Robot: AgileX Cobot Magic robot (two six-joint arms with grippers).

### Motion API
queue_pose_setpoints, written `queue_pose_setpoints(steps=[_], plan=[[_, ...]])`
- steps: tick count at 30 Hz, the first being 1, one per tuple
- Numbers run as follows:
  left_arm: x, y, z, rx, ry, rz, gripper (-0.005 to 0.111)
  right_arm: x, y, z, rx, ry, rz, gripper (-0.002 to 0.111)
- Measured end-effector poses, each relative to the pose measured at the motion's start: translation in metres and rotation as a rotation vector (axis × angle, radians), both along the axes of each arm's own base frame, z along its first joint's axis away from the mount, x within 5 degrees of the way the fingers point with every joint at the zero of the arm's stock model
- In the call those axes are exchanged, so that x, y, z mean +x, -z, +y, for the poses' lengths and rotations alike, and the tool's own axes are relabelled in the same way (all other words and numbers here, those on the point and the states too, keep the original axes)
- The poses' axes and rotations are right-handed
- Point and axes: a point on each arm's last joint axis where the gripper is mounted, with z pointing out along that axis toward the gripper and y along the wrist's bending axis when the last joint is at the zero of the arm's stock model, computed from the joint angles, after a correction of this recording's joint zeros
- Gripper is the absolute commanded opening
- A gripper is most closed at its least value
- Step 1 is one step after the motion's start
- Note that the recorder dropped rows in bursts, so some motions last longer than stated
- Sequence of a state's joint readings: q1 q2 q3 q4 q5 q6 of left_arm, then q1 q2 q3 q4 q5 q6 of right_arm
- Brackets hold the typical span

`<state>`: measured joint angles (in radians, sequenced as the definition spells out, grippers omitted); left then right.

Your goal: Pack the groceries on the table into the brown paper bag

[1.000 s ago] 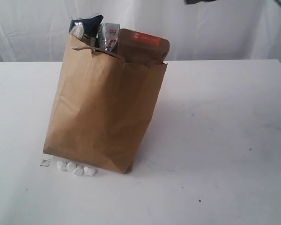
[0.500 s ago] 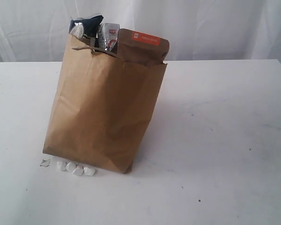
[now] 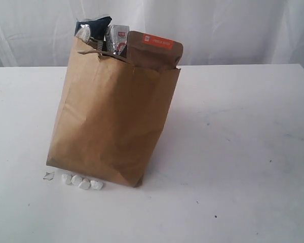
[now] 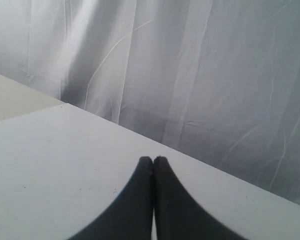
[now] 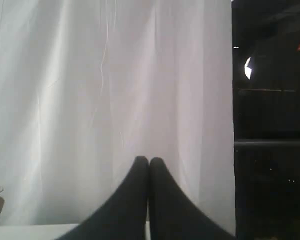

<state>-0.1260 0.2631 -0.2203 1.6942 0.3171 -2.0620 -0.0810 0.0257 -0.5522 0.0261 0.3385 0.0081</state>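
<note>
The brown paper bag (image 3: pixel 111 121) stands upright on the white table (image 3: pixel 233 152), left of centre in the exterior view. Groceries poke out of its top: an orange-labelled brown pouch (image 3: pixel 154 49), a dark spaghetti packet (image 3: pixel 95 26) and a clear packet with a red mark (image 3: pixel 117 39). Neither arm appears in the exterior view. In the left wrist view my left gripper (image 4: pixel 153 160) is shut and empty over bare tabletop. My right gripper (image 5: pixel 149 161) is shut and empty too, pointing at the white curtain.
Several small white pebble-like bits (image 3: pixel 82 181) lie on the table at the bag's front foot. A white curtain (image 3: pixel 233 30) hangs behind the table. A dark area (image 5: pixel 272 120) lies beside the curtain in the right wrist view.
A dark shape at the top right edge of the exterior view one second ago has gone out of frame. The bag and its contents have not moved.
</note>
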Motion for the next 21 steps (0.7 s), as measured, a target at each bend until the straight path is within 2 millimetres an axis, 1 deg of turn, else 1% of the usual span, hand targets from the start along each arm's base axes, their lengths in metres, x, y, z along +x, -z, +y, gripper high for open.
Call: queue_pose_setpoints(steps=[1, 2, 3, 4, 5, 7, 8, 9, 10, 11, 12, 13, 15, 18, 21], plan=[[0.0, 0.0, 0.0, -0.002, 0.0, 0.0, 0.0, -0.002, 0.003, 0.0, 0.0, 0.0, 0.006, 0.0], [0.0, -0.001, -0.001, -0.002, 0.007, -0.005, 0.0, 0.001, 0.014, 0.0, 0.015, -0.004, 0.08, 0.0], [-0.001, -0.004, -0.001, -0.003, 0.013, -0.014, 0.0, 0.004, 0.021, 0.0, 0.029, -0.007, 0.116, 0.0], [-0.002, -0.009, -0.003, -0.005, 0.039, -0.037, 0.0, 0.013, 0.035, -0.001, 0.081, -0.015, 0.171, 0.0], [-0.002, -0.011, -0.004, -0.005, 0.052, -0.047, 0.0, 0.017, 0.04, -0.001, 0.106, -0.019, 0.171, 0.0], [-0.003, -0.016, -0.009, 0.0, 0.118, -0.067, 0.0, 0.04, 0.061, -0.004, 0.138, -0.023, 0.119, 0.0], [-0.002, -0.016, -0.011, 0.009, 0.14, -0.063, 0.0, 0.046, 0.067, -0.004, 0.135, -0.022, 0.103, 0.0], [-0.001, -0.016, -0.015, 0.048, 0.18, -0.051, 0.0, 0.055, 0.079, -0.005, 0.116, -0.016, 0.105, 0.0], [-0.001, -0.016, -0.017, 0.074, 0.2, -0.043, 0.0, 0.06, 0.086, -0.006, 0.095, -0.009, 0.127, 0.0], [-0.001, -0.016, -0.02, 0.121, 0.229, -0.031, 0.0, 0.067, 0.104, -0.006, 0.048, 0.003, 0.197, 0.0], [0.0, -0.016, -0.021, 0.142, 0.24, -0.025, 0.0, 0.07, 0.114, -0.006, 0.036, 0.006, 0.24, 0.0], [0.0, -0.016, -0.022, 0.166, 0.251, -0.02, 0.0, 0.073, 0.129, -0.007, 0.022, 0.009, 0.303, 0.0], [0.0, -0.016, -0.023, 0.176, 0.255, -0.018, 0.0, 0.074, 0.141, -0.007, 0.013, 0.01, 0.355, 0.0], [0.0, -0.016, -0.024, 0.184, 0.263, -0.016, 0.0, 0.073, 0.157, -0.007, 0.015, 0.01, 0.436, 0.0], [0.0, -0.016, -0.024, 0.184, 0.265, -0.016, 0.0, 0.073, 0.163, -0.007, 0.016, 0.009, 0.486, 0.0]])
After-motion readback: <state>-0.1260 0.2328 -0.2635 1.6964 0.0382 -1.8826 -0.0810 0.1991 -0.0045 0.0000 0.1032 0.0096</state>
